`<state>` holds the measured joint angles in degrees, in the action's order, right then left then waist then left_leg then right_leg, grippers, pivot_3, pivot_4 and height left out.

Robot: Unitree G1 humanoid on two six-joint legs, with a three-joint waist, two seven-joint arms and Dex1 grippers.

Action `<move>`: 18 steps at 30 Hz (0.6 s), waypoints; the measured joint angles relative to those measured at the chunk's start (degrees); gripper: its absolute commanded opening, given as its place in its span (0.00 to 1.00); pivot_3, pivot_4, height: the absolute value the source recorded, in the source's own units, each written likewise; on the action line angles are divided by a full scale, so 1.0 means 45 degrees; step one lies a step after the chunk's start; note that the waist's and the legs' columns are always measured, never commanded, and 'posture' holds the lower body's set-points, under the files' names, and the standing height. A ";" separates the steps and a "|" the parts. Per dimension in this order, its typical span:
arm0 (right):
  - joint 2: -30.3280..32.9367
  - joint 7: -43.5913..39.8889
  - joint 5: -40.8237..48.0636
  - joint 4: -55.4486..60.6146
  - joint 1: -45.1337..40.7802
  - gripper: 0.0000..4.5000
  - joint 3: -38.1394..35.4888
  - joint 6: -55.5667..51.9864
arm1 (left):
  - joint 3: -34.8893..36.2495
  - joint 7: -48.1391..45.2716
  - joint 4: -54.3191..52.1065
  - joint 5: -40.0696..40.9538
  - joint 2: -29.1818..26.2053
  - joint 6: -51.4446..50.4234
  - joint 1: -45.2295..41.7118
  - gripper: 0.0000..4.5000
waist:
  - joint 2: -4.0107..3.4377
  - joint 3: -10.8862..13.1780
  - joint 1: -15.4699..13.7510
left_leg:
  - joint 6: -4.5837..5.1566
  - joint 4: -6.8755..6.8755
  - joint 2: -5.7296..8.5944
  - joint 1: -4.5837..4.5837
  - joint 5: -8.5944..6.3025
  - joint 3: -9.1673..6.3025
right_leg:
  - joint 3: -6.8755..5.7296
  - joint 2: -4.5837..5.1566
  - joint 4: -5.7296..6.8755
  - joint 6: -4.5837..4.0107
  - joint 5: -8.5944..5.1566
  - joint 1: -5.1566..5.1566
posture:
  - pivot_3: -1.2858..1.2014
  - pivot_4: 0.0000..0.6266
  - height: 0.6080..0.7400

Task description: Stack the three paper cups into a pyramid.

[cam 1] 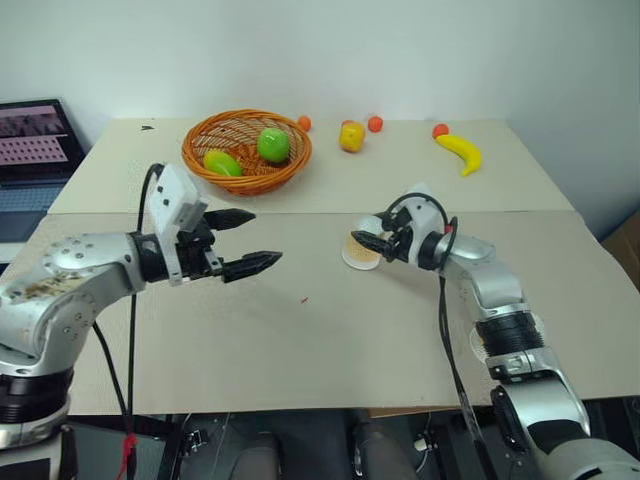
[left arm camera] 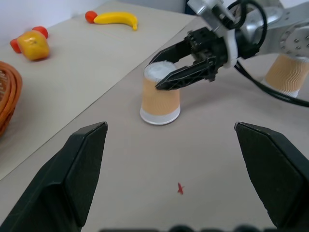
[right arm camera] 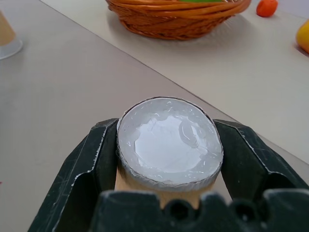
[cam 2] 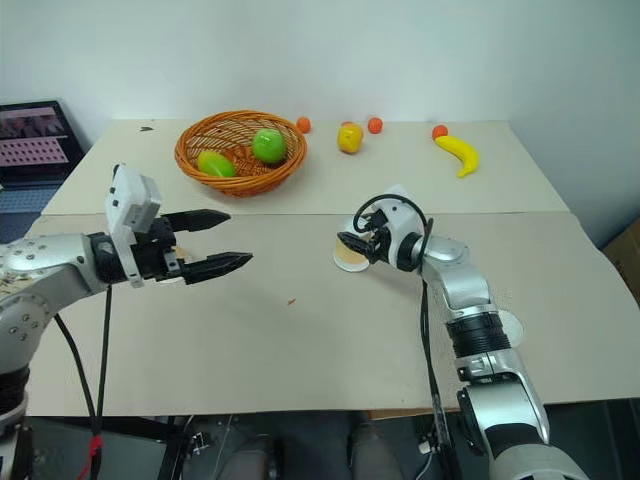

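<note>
Left eye view: my right gripper (cam 1: 372, 240) clamps an upturned cup (cam 1: 362, 250) standing mid-table (cam 1: 300, 350); my left gripper (cam 1: 250, 241) hangs spread wide, holding nothing, with bare tabletop between them. A basket (cam 1: 246, 150) and banana (cam 1: 460, 151) sit well back.

Left wrist view: a second cup (left arm camera: 288, 74) stands behind my right arm.

Right wrist view: both fingers (right arm camera: 91, 159) press the cup's sides; a third cup (right arm camera: 7, 36) stands at the frame edge. I can read no writing on any cup.
</note>
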<state>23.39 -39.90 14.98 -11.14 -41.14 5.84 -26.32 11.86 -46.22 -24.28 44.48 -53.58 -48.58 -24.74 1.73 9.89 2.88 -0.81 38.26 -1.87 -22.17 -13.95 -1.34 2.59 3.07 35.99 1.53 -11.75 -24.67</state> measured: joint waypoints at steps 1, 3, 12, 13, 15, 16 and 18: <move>-0.0018 -0.0046 0.0107 0.0511 0.0047 0.61 0.0015 -0.0323 | 0.0151 -0.0194 0.0087 -0.0072 -0.0212 0.0007 0.0170 1.00 | -0.0001 0.0000 0.0001 | 0.0000 -0.0003 0.0001 -0.0001 0.0000 -0.0001 | 0.0000 0.0000 0.0013 -0.0003 -0.0002 -0.0009 | 0.52 0.24 0.98; -0.0306 0.0031 0.0289 0.1505 0.0071 0.61 0.0113 -0.1147 | 0.0280 -0.0570 0.0115 -0.0213 -0.0525 0.0199 0.0579 1.00 | -0.0001 0.0000 -0.0024 | 0.0000 -0.0003 -0.0003 -0.0011 0.0000 -0.0002 | -0.0004 -0.0002 0.0024 -0.0005 -0.0003 -0.0029 | 0.52 0.24 0.98; -0.2418 0.0865 0.0493 0.3916 0.0206 0.61 0.1504 -0.3210 | 0.0311 -0.0785 0.0118 -0.0618 -0.0271 0.0810 0.0844 1.00 | -0.0002 0.0001 -0.0101 | -0.0009 -0.0001 -0.0001 -0.0031 0.0005 -0.0004 | -0.0006 0.0000 0.0032 -0.0008 -0.0003 -0.0054 | 0.52 0.24 0.98; -0.2599 0.0887 0.0485 0.4001 0.0237 0.61 0.1698 -0.3265 | 0.0259 -0.0726 0.0116 -0.0620 -0.0147 0.0818 0.0823 1.00 | -0.0001 0.0001 -0.0108 | -0.0009 0.0000 0.0001 -0.0036 0.0006 -0.0005 | -0.0006 0.0001 0.0030 -0.0008 -0.0002 -0.0056 | 0.52 0.24 0.98; -0.2759 0.0925 0.0446 0.4019 0.0333 0.61 0.1997 -0.3284 | 0.0153 -0.0631 0.0098 -0.0619 -0.0021 0.0818 0.0758 1.00 | 0.0000 0.0000 -0.0122 | -0.0009 0.0000 0.0002 -0.0038 0.0006 -0.0004 | -0.0006 0.0003 0.0029 -0.0009 -0.0001 -0.0057 | 0.52 0.24 0.98; -0.2805 0.0936 0.0420 0.4019 0.0418 0.61 0.2136 -0.3286 | 0.0129 -0.0593 0.0090 -0.0619 0.0008 0.0818 0.0729 1.00 | 0.0000 0.0000 -0.0121 | -0.0009 0.0000 0.0003 -0.0041 0.0005 -0.0003 | -0.0005 0.0004 0.0027 -0.0009 -0.0001 -0.0060 | 0.52 0.24 0.98; -0.2838 0.0938 0.0382 0.4223 0.0816 0.61 0.2396 -0.3297 | 0.0127 -0.0511 0.0016 -0.0612 0.0103 0.0818 0.0648 1.00 | 0.0000 0.0000 -0.0127 | -0.0009 0.0000 0.0002 -0.0042 0.0005 -0.0005 | -0.0007 0.0003 0.0028 -0.0009 -0.0002 -0.0063 | 0.52 0.24 0.98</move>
<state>10.62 -35.68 16.70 7.86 -37.47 16.62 -41.16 12.43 -48.52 -24.21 41.72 -53.12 -44.90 -21.82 1.73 9.89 2.30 -0.85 38.26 -1.86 -22.35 -13.93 -1.37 2.56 3.09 36.12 1.49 -11.75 -24.96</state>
